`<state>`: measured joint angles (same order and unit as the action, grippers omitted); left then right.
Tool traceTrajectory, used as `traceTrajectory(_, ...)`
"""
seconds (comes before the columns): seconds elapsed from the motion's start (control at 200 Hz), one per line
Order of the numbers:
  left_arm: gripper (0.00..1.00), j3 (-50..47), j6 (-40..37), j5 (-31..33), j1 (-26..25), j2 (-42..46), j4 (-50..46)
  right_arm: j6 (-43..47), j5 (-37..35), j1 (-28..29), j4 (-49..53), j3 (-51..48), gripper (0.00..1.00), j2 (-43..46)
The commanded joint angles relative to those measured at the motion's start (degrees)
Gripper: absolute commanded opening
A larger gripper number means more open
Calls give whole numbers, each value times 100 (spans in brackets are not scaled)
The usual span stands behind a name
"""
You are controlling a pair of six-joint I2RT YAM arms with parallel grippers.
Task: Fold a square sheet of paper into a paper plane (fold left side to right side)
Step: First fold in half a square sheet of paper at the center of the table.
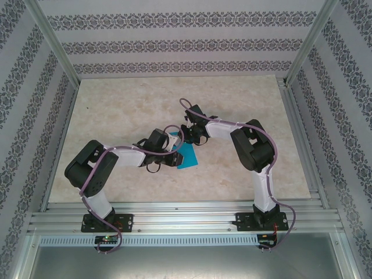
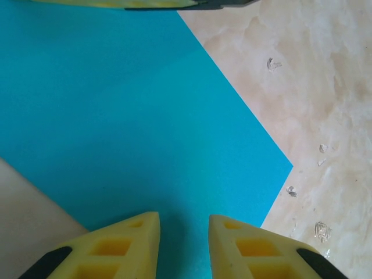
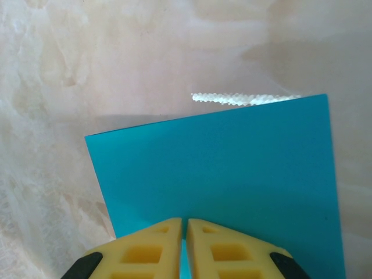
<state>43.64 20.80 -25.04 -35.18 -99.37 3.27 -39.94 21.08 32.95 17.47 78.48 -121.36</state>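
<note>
The square sheet of paper (image 1: 189,158) lies mid-table between both arms, cyan-blue, already folded over into a rectangle. My right gripper (image 1: 189,139) comes at it from the right. In the right wrist view the yellow fingers (image 3: 154,244) are pressed together on the sheet's near edge (image 3: 232,168), a sliver of blue between them, so my right gripper (image 3: 186,224) is shut on it. My left gripper (image 1: 173,153) reaches in from the left. It stands open (image 2: 183,224) over the sheet (image 2: 128,116), with a clear gap between its fingertips (image 2: 145,229).
The marbled beige tabletop (image 1: 116,104) surrounds the paper, with patterned walls and metal frame posts at its sides. A pale toothed strip (image 3: 244,99) peeks past the sheet's far edge. The other gripper's yellow finger (image 2: 145,3) crosses the top of the left wrist view.
</note>
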Motion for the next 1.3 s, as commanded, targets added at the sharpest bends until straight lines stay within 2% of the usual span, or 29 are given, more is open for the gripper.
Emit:
traceTrajectory(0.0, 30, -291, 39, -136, -270, -14, -707, 74, -359, -41, 555, -175, 13, -248)
traceTrajectory(0.34, 30, -149, -215, 99, -533, 321, -1396, 58, -359, -35, 568, -157, 13, -265)
traceTrajectory(0.684, 30, -555, 109, -209, -677, 409, -739, 48, -334, -36, 546, -157, 13, -276)
traceTrajectory(1.154, 31, -897, 260, -256, -807, 758, -624, 39, -273, -36, 487, -157, 14, -269)
traceTrajectory(1.294, 32, -836, 426, -333, -738, 1174, -603, 81, -191, -34, 246, -206, 15, 23)
